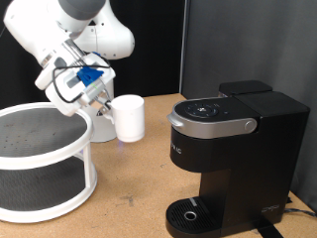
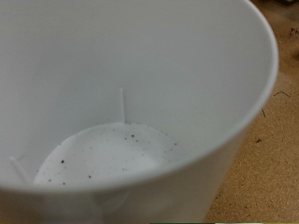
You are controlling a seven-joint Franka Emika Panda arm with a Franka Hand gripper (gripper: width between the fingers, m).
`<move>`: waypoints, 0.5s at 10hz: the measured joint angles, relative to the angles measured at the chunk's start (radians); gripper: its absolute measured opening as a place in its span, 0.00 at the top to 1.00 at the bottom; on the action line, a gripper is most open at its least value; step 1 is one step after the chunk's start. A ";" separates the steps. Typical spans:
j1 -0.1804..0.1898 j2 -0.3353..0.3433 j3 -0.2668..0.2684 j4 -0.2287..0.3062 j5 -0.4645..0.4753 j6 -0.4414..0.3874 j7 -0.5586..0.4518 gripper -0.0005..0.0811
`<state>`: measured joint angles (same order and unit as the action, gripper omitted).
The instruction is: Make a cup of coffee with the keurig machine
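The claw (image 1: 102, 102) is closed on the cup's handle, holding it up off the table. The cup is held between the white stand (image 1: 45, 159) and the keurig machine (image 1: 233, 159), touching neither.

My wrist view is filled by the cup (image 2: 140, 103), its rim cut off at the top and left, and my own fingers do not show there. The keurig machine (image 1: 233, 149) is clipped at the exterior view's bottom edge.

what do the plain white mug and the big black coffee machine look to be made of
The plain white mug looks like glazed ceramic or smooth plastic: thick wall, soft sheen, dark specks inside in the wrist view. The big black coffee machine looks like matte black plastic with a silver-grey, metallic-looking lid band.
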<state>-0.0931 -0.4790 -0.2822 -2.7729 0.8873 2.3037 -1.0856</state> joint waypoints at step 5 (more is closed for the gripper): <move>0.087 0.147 0.037 -0.004 0.157 0.149 -0.115 0.91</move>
<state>-0.0065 -0.3316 -0.2453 -2.7766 1.0446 2.4530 -1.2008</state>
